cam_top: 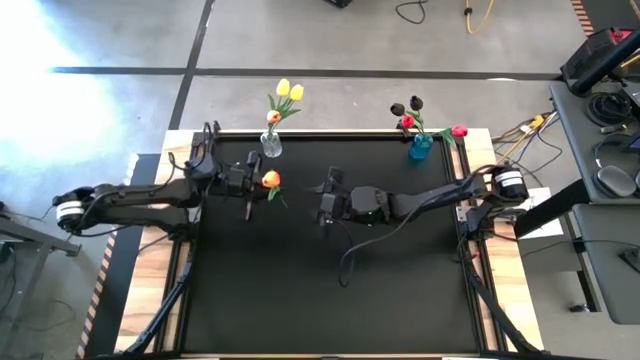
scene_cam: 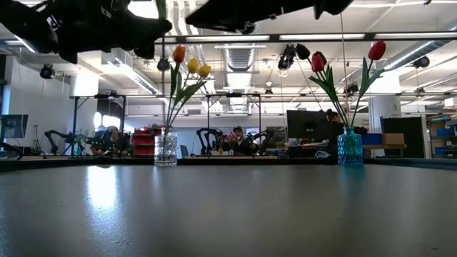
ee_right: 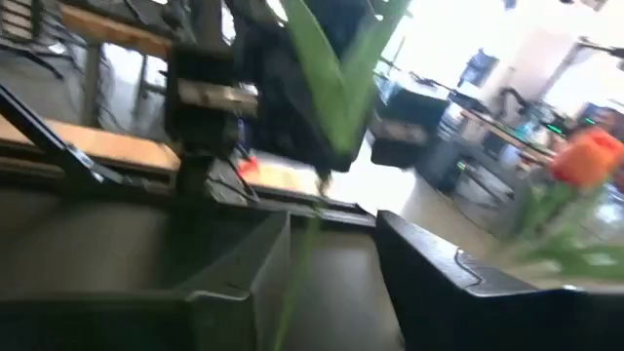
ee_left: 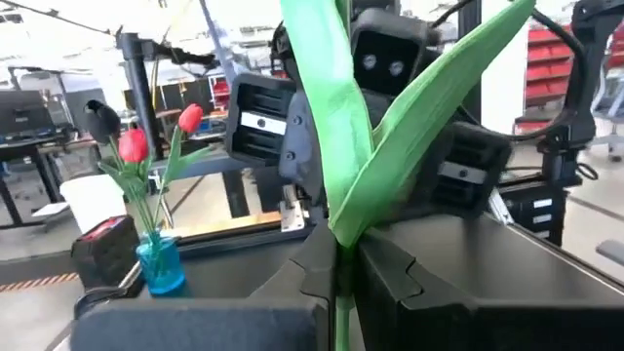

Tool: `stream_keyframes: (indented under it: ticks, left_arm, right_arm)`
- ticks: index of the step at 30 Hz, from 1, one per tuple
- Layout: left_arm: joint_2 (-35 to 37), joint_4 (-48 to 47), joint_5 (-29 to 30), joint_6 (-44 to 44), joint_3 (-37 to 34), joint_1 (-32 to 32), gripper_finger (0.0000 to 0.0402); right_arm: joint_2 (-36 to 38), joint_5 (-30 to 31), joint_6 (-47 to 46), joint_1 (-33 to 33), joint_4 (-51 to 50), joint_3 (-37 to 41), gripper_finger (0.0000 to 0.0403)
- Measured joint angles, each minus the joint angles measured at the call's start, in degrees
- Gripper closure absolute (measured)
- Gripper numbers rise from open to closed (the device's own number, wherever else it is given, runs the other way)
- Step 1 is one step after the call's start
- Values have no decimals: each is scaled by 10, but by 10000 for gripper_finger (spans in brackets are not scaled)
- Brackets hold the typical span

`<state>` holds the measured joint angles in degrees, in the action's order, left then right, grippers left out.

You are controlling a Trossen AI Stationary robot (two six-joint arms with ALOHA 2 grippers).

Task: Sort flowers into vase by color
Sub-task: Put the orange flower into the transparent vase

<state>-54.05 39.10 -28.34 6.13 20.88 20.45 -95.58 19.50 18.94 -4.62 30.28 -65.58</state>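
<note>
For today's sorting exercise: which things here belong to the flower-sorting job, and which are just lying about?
Job: orange tulip in the left claw; clear vase with yellow and orange tulips; blue vase with red and dark tulips; right claw.
Lying about: cables on the floor.

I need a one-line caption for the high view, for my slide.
Left hand holds an orange tulip above the black table; right hand open nearby, clear vase and blue vase behind.

I'm not making out any readable text, label, brand, number or sign anywhere on the table or around it.
</note>
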Motion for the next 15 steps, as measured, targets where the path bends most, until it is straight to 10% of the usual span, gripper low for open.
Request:
stream_keyframes:
  ticks: [9,15]
  left_arm:
    - [120,-299,143,62,131,30,399]
    - [131,-306,159,70,175,85,399]
  right_arm:
    - [69,52,-41,-6,22,100,378]
    - [90,58,-50,-12,79,158,390]
